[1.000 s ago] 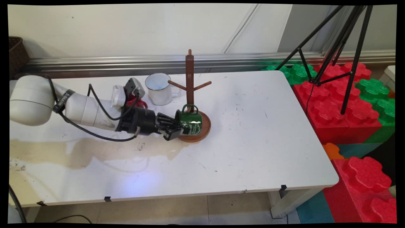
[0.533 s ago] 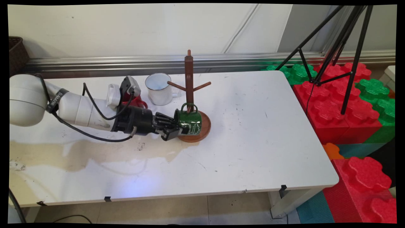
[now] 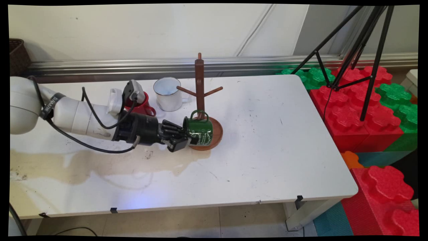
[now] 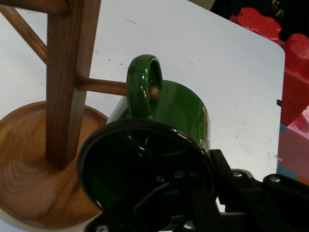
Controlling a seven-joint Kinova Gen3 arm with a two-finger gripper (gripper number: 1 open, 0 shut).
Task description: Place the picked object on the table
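My gripper (image 3: pixel 182 136) is shut on the rim of a green mug (image 3: pixel 199 130) that lies on its side over the round base (image 3: pixel 218 134) of a brown wooden mug tree (image 3: pixel 200 83). In the hand view the green mug (image 4: pixel 186 113) opens toward me, and my gripper (image 4: pixel 193 205) reaches into its mouth. The mug's handle (image 4: pixel 143 82) loops around the tip of a low peg (image 4: pixel 101 86) beside the mug tree's post (image 4: pixel 67 72). A white mug (image 3: pixel 167 94) and a red mug (image 3: pixel 143 106) stand behind my wrist.
My arm's brownish shadow falls over the table's left front. A black tripod (image 3: pixel 364 50) stands on red and green foam blocks (image 3: pixel 361 113) off the table's right edge. A dark basket (image 3: pixel 16 57) sits at the far left by the wall.
The arm has drawn back a little to the left, and the green mug has shifted slightly left with the gripper. More of the red mug shows behind the wrist.
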